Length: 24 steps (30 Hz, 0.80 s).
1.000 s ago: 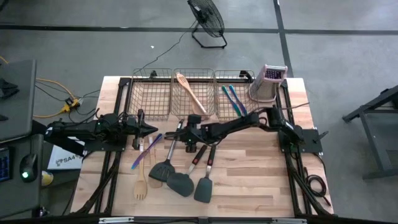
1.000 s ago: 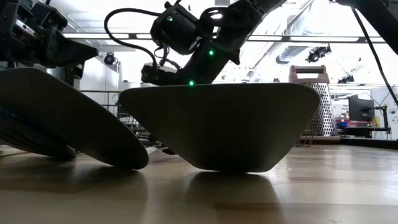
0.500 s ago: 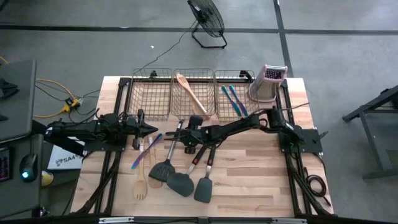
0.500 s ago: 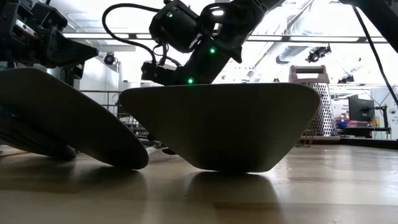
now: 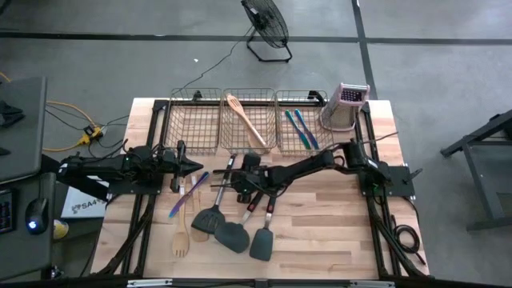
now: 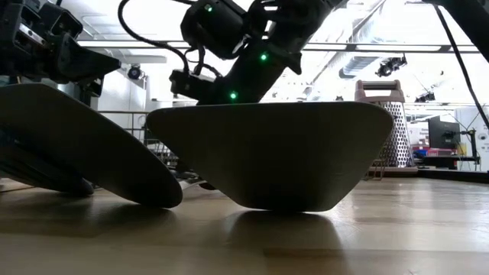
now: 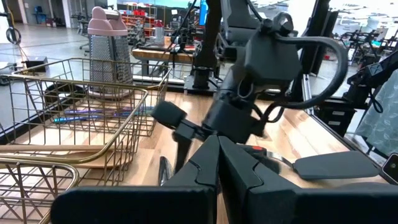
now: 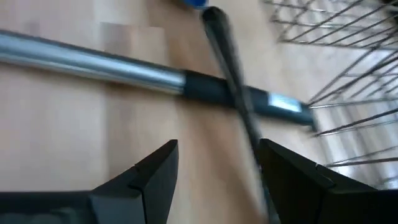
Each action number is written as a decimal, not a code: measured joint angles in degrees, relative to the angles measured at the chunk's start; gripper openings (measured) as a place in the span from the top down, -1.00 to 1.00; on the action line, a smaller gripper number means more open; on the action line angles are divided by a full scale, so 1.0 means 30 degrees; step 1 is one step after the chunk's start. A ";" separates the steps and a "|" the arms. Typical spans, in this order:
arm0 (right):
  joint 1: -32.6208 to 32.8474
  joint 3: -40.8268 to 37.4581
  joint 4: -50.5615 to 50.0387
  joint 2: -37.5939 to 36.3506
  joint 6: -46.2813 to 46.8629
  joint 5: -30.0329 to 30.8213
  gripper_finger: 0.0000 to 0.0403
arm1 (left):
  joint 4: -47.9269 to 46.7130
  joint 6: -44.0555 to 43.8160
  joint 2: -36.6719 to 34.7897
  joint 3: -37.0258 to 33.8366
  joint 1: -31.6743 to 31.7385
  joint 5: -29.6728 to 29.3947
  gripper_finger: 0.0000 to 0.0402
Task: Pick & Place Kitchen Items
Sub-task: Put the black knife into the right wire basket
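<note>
right pincer (image 5: 226, 185) | half open; shifted toward 7 o'clock, low over black-handled utensil (image 8: 155, 78) on desk (image 5: 336, 232) | grasp judged imminent; left pincer (image 5: 192, 166) closed, idle

My right gripper (image 8: 214, 180) has matt black plastic fingers, spread over a brushed, shiny metal handle (image 8: 93, 62) with a dark glossy grip. Beneath the handle the table (image 5: 320, 216) is pale, smooth wood — lightly sheened. Beside the handle, the basket (image 8: 336, 68) is thin bare wire — metallic
</note>
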 joint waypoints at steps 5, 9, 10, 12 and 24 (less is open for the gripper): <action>-0.0310 0.0004 -0.0038 0.0228 0.0807 -0.0065 -0.07 | -0.0007 0.0005 0.0003 -0.0007 0.0003 0.0000 0.98; -0.0628 0.0015 0.0075 0.0282 0.0807 0.0086 -0.07 | -0.0007 0.0005 -0.0002 -0.0007 -0.0005 0.0000 0.98; -0.0685 0.0011 0.0075 0.0296 0.0811 0.0026 -0.07 | -0.0007 0.0005 -0.0005 -0.0004 0.0001 -0.0002 0.98; -0.0769 0.0014 0.0108 0.0296 0.0807 -0.0114 -0.07 | -0.0007 -0.0001 -0.0002 -0.0002 0.0000 0.0000 0.98; -0.1620 0.0015 0.0049 0.0325 0.0814 -0.2139 -0.07 | -0.0007 0.0004 -0.0005 -0.0006 -0.0003 -0.0001 0.98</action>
